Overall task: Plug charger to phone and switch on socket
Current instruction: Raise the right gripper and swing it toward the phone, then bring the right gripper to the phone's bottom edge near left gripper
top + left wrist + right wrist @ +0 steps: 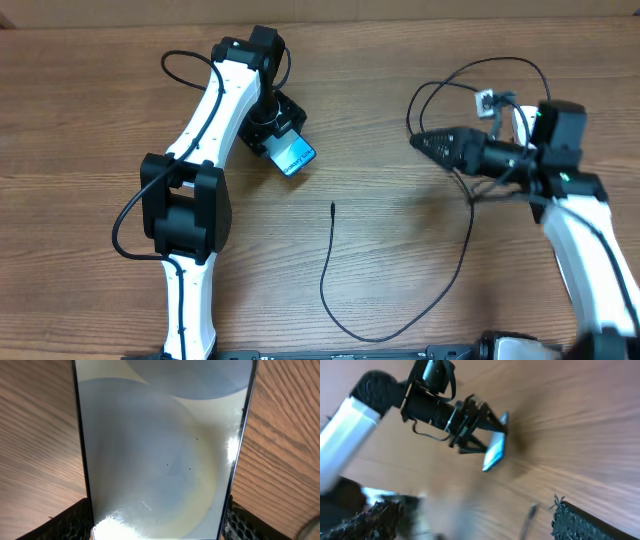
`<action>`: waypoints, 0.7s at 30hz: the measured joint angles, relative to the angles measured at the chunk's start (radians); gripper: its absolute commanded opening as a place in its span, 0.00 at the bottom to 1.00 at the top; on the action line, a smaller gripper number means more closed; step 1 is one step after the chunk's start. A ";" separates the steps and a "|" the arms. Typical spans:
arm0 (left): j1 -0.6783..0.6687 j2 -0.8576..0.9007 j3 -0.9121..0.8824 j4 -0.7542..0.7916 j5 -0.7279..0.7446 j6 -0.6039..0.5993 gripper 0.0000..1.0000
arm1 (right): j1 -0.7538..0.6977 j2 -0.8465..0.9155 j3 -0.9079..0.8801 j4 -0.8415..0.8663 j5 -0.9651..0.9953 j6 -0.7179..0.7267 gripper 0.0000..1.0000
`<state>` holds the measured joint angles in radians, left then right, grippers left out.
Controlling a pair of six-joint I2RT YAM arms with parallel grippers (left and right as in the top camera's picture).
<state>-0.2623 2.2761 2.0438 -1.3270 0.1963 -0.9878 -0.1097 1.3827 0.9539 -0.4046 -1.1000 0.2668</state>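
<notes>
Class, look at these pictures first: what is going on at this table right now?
The left gripper is clamped on the phone, gripping it by its long edges. The right gripper is open and holds nothing. It hovers above the table and points towards the phone. The charger lies loose on the wood with its slim tip free and not plugged in. A power strip is partly in view behind the right arm.

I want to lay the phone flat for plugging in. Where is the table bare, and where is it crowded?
Bare wood lies between the phone, held in the left fingers, and the right fingers, past the charger tip. The table strip left of the left arm is free. Crowded: the charger loops around the right arm.
</notes>
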 measured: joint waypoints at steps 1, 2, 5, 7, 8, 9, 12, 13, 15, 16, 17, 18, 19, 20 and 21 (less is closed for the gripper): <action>0.000 0.000 0.000 0.000 0.014 -0.012 0.04 | 0.001 0.050 0.000 0.031 -0.037 0.040 1.00; 0.000 0.000 0.000 0.000 0.020 -0.021 0.04 | 0.002 0.081 0.000 0.052 -0.058 0.066 1.00; 0.000 0.000 0.000 -0.005 0.044 -0.082 0.04 | 0.021 0.180 0.000 0.075 -0.103 0.145 1.00; 0.000 0.000 0.000 -0.004 0.056 -0.120 0.04 | 0.040 0.214 0.000 0.074 -0.107 0.174 1.00; -0.001 0.000 0.000 -0.005 0.060 -0.142 0.04 | 0.053 0.229 0.000 0.074 -0.103 0.187 1.00; -0.004 0.000 0.000 -0.005 0.062 -0.171 0.04 | 0.068 0.237 0.000 0.074 -0.094 0.201 1.00; -0.018 0.000 0.000 -0.005 0.066 -0.249 0.04 | 0.125 0.247 0.000 0.075 -0.031 0.251 1.00; -0.025 0.000 0.000 -0.004 0.067 -0.277 0.04 | 0.148 0.247 0.000 0.079 0.001 0.273 1.00; -0.039 0.000 0.000 -0.004 0.069 -0.325 0.04 | 0.190 0.247 0.000 0.080 0.074 0.319 1.00; -0.047 0.000 0.000 -0.004 0.071 -0.348 0.04 | 0.208 0.247 0.000 0.079 0.110 0.341 1.00; -0.055 0.000 0.000 -0.004 0.073 -0.373 0.04 | 0.227 0.247 0.000 0.079 0.149 0.364 1.00; -0.064 0.000 0.000 -0.004 0.075 -0.396 0.04 | 0.244 0.247 0.000 0.080 0.183 0.383 1.00; -0.071 0.000 0.000 -0.003 0.078 -0.412 0.04 | 0.259 0.247 0.000 0.080 0.216 0.401 0.99; -0.080 0.000 0.000 -0.001 0.082 -0.430 0.04 | 0.271 0.247 0.000 0.080 0.246 0.417 0.99; -0.087 0.000 0.000 0.004 0.086 -0.447 0.04 | 0.284 0.247 0.000 0.081 0.276 0.437 0.99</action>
<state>-0.3496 2.2761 2.0438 -1.3231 0.2825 -1.4353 0.1741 1.6299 0.9539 -0.3237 -0.8238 0.7040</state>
